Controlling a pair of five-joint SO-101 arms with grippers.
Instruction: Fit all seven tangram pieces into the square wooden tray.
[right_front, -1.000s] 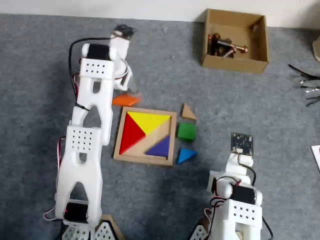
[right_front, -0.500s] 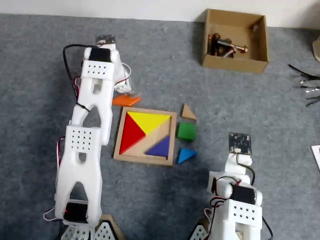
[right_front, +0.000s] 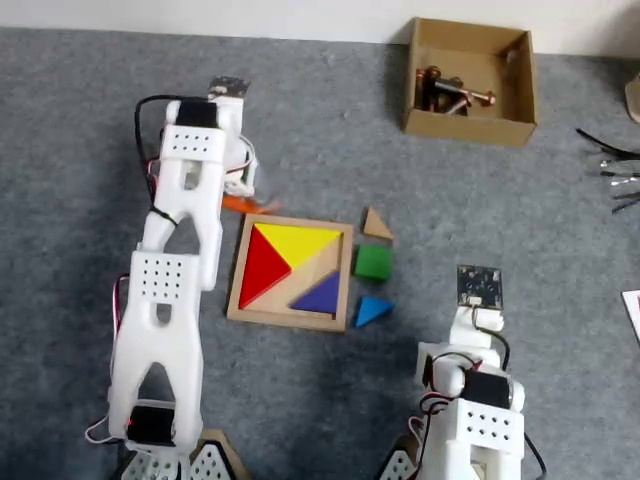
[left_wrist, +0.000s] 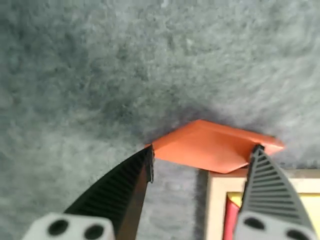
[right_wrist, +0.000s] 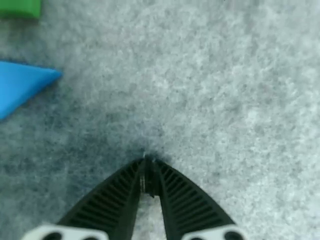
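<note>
The square wooden tray (right_front: 241, 300) holds a yellow triangle (right_front: 295, 243), a red triangle (right_front: 262, 268) and a dark blue triangle (right_front: 320, 295). An orange parallelogram (left_wrist: 215, 149) lies flat on the carpet against the tray's far left corner (left_wrist: 216, 196). My left gripper (left_wrist: 202, 152) is open and straddles it, one fingertip at each end. A tan triangle (right_front: 377, 224), a green square (right_front: 373, 262) and a light blue triangle (right_front: 372, 310) lie right of the tray. My right gripper (right_wrist: 148, 162) is shut on nothing, low over bare carpet near the light blue triangle (right_wrist: 22, 87).
A cardboard box (right_front: 468, 120) with metal parts sits at the back right. Black cables (right_front: 610, 165) lie at the right edge. Grey carpet covers the table, with open room in front of the tray and between the arms.
The left arm's wrist swung left, then settled back over the orange parallelogram, which it now partly hides in the high view. The right arm stayed almost still.
</note>
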